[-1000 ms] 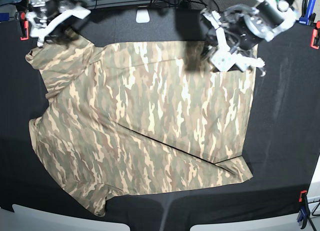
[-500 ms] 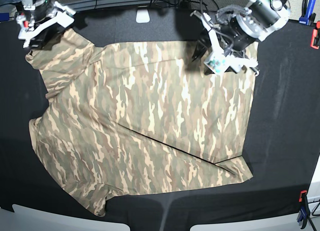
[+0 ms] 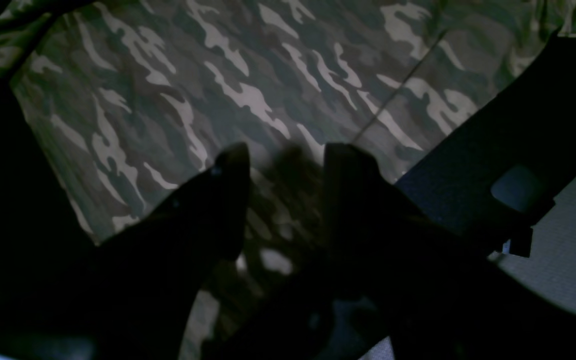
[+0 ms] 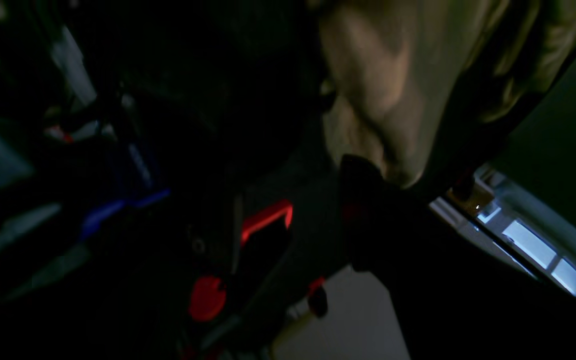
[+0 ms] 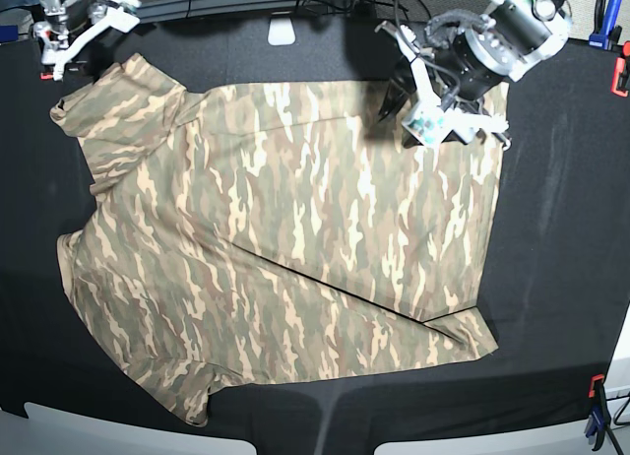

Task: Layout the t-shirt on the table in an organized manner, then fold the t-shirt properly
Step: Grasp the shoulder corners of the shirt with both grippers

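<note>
Because the shirt (image 5: 276,248) already lies spread across most of the table (image 5: 561,278), it looks close to laid out, though not squared: 1 corner near the front edge is turned up along a crease, and the left side bulges unevenly. That crease runs diagonally through the cloth, so I judge some straightening is needed before folding. Above the shirt's far right corner hangs the left gripper (image 5: 433,115), jaws apart with only camouflage cloth between them in its wrist view; it grips nothing, likely poised to pinch that edge. At the far left corner, beside the sleeve, the right gripper (image 5: 74,32) sits raised off the cloth, jaws parted and empty, near a red clamp (image 4: 265,220).
</note>
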Tool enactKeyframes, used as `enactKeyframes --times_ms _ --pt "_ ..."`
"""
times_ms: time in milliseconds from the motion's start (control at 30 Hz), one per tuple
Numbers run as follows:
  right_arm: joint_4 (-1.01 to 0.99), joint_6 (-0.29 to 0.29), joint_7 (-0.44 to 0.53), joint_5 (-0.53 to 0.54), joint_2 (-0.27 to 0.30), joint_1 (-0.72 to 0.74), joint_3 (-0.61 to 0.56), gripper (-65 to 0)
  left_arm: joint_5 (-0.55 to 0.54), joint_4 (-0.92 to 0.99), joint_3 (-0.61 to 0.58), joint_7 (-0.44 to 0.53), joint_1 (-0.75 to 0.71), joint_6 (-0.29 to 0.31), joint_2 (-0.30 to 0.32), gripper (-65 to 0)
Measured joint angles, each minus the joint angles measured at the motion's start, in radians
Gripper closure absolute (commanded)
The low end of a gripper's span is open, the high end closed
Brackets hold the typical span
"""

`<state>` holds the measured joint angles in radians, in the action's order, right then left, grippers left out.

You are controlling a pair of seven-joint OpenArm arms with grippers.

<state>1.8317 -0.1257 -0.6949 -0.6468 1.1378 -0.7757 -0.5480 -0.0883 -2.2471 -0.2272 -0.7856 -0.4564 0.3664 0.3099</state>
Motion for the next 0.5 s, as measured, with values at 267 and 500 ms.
enactKeyframes --times_ms 267,500 --pt "0.000 -0.025 0.008 -0.034 -0.002 0.031 0.000 -29.9 0.000 0.000 0.000 0.000 0.000 0.000 0.000 -21.7" --pt "0.000 -0.024 0.071 0.034 -0.002 0.077 0.000 -29.9 0.000 0.000 0.000 0.000 0.000 0.000 0.000 -21.7"
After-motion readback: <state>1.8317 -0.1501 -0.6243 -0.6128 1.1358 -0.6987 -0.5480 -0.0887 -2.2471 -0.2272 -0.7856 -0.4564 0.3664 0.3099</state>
